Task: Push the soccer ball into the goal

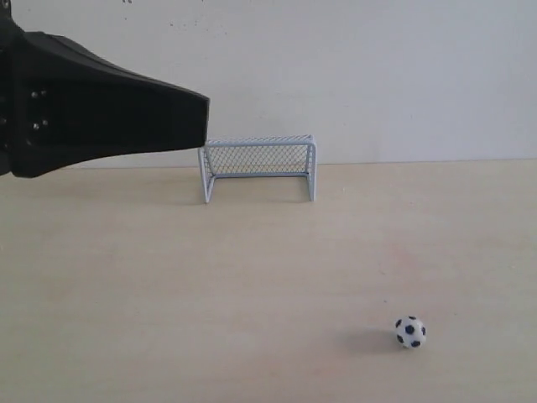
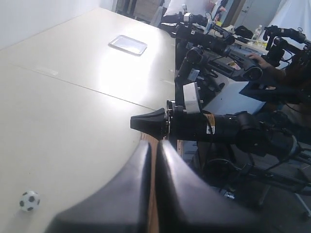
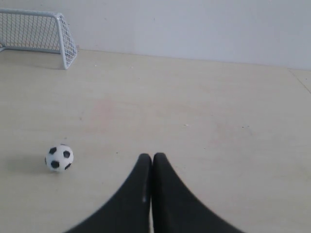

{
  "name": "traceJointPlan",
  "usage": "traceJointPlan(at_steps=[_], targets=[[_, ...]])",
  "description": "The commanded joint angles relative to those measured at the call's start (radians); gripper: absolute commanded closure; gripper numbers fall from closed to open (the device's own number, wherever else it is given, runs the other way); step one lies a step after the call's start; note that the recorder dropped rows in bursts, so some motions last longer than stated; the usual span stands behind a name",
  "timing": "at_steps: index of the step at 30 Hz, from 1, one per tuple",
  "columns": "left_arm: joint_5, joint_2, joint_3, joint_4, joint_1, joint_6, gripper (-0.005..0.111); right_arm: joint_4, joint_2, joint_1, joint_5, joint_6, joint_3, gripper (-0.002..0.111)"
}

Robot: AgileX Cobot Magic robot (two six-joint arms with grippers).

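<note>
The soccer ball is a small white ball with black patches, resting on the pale table at the near right. It also shows as the ball and the ball. The goal stands at the far edge against the white wall, its open mouth facing the table; the goal sits far beyond the ball. My right gripper is shut and empty, held in the air well back from the ball. My left gripper hovers high at the left, near the goal's left post. The left gripper is shut on nothing.
A metal tray lies on a far part of the table. The right arm reaches in from the table's edge. Other robot arms and equipment crowd the space past that edge.
</note>
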Motion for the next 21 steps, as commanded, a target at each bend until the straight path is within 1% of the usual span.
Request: traceJointPlan(at_steps=[1, 2, 3, 4, 5, 6, 7, 8, 10, 14, 16, 21], targets=[[-0.031, -0.085, 0.008, -0.015, -0.001, 0.107, 0.102, 0.000, -0.005, -0.004, -0.007, -0.004, -0.001, 0.109], [-0.073, -0.110, 0.011, -0.015, -0.001, 0.147, 0.102, 0.000, -0.005, -0.004, -0.007, -0.004, -0.001, 0.109], [-0.176, -0.168, 0.035, -0.018, -0.001, 0.183, 0.102, 0.000, -0.005, -0.004, -0.007, -0.004, -0.001, 0.109], [-0.230, -0.194, 0.054, -0.018, -0.001, 0.184, 0.102, 0.000, -0.005, -0.004, -0.007, -0.004, -0.001, 0.109], [-0.344, -0.266, 0.099, -0.014, -0.001, 0.184, 0.102, 0.000, -0.005, -0.004, -0.007, -0.004, -0.001, 0.109], [-0.390, -0.297, 0.122, -0.009, -0.001, 0.184, 0.102, 0.000, -0.005, -0.004, -0.007, -0.004, -0.001, 0.109], [-0.502, -0.381, 0.182, 0.016, -0.001, 0.184, 0.102, 0.000, -0.005, -0.004, -0.007, -0.004, -0.001, 0.109], [-0.581, -0.456, 0.240, 0.047, -0.001, 0.184, 0.102, 0.000, -0.005, -0.004, -0.007, -0.004, -0.001, 0.109], [-0.683, -0.569, 0.333, 0.079, -0.001, 0.171, 0.102, 0.000, -0.005, -0.004, -0.007, -0.004, -0.001, 0.109], [-0.813, -0.801, 0.478, 0.083, -0.001, 0.062, 0.102, 0.000, -0.005, -0.004, -0.007, -0.004, -0.001, 0.109], [-0.870, -0.902, 0.522, 0.083, -0.001, 0.060, 0.102, 0.000, -0.005, -0.004, -0.007, -0.004, -0.001, 0.109], [-0.942, -1.016, 0.568, 0.083, 0.001, 0.060, 0.102, 0.000, -0.005, -0.004, -0.007, -0.004, -0.001, 0.109]])
